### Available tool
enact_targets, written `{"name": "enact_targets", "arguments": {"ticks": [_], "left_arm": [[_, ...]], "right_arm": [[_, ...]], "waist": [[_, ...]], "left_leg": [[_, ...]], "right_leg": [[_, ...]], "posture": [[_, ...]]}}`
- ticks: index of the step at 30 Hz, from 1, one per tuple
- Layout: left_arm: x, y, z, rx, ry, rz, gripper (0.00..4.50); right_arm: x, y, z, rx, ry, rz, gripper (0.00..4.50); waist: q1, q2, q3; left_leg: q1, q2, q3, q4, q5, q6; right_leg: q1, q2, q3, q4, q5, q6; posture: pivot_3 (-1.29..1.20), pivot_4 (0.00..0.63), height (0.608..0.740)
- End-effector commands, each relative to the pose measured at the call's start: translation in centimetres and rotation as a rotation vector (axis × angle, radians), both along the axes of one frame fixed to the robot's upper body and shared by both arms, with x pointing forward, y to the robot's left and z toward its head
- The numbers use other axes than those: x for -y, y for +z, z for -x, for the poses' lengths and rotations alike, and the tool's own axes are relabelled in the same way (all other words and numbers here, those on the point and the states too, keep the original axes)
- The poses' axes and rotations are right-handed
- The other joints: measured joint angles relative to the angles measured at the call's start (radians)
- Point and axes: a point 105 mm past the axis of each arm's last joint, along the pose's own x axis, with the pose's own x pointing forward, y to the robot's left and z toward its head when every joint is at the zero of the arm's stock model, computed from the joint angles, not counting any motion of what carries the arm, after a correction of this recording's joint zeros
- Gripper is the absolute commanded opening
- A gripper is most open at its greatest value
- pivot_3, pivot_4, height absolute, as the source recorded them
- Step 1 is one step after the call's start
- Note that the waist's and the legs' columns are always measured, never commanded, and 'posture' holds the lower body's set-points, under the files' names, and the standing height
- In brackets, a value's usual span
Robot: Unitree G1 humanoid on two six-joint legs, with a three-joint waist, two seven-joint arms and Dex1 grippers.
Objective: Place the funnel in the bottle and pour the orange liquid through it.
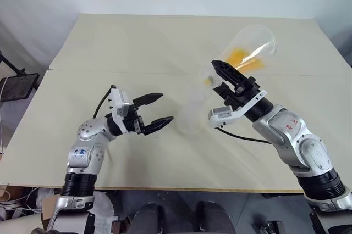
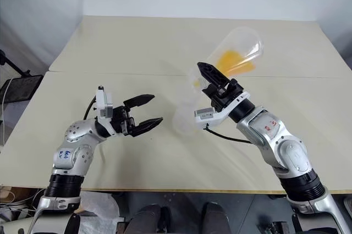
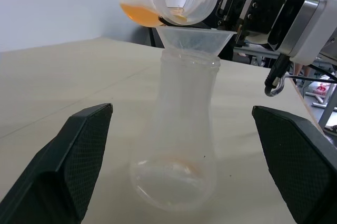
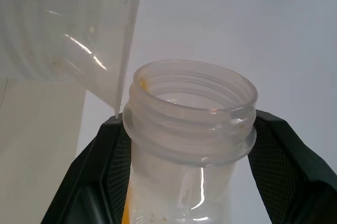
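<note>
Containers: we count two clear ones, the bottle (image 3: pixel 176 145) standing on the table (image 1: pixel 137 42) at centre frame, and one wide-mouthed pouring jar (image 1: pixel 248 50) tilted above it toward the upper right.
Funnel: we see one funnel (image 3: pixel 194 39), seated in the bottle's neck, its cone just under the jar's mouth.
Orange liquid: we see the orange liquid (image 1: pixel 242 58) pooled along the tilted jar's lower side; only a faint orange trace lies at the bottle's base.
Right gripper: our right gripper (image 1: pixel 223 80), right of centre, has both black fingers clamped on the jar near its threaded mouth.
Left gripper: our left gripper (image 1: pixel 155 109), left of centre, stands with fingers spread wide on either side of the bottle, touching nothing.
Arms: we count two, one on each side of the bottle.
</note>
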Motion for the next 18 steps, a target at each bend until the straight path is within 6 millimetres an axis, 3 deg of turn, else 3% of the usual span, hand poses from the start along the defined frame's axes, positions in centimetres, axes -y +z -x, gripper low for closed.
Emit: {"name": "enact_targets", "arguments": {"ticks": [1, 18], "left_arm": [[0.35, 1.45, 0.38, 0.057, -0.018, 0.024, 4.5], [0.43, 1.3, 0.37, 0.05, -0.013, 0.031, 4.5]], "right_arm": [[0.38, 1.37, 0.54, 0.079, -0.001, 0.003, 2.73], [0.91, 1.56, 0.51, 0.117, -0.015, 0.045, 2.73]], "waist": [[-0.001, 0.0, 0.0], [0.0, 0.0, 0.0]], "left_leg": [[0.0, 0.0, 0.0, 0.0, 0.0, 0.0], [0.0, 0.0, 0.0, 0.0, 0.0, 0.0]], "right_leg": [[0.0, 0.0, 0.0, 0.0, 0.0, 0.0], [0.0, 0.0, 0.0, 0.0, 0.0, 0.0]], "posture": [[0.0, 0.15, 0.74], [0.0, 0.15, 0.74]]}}
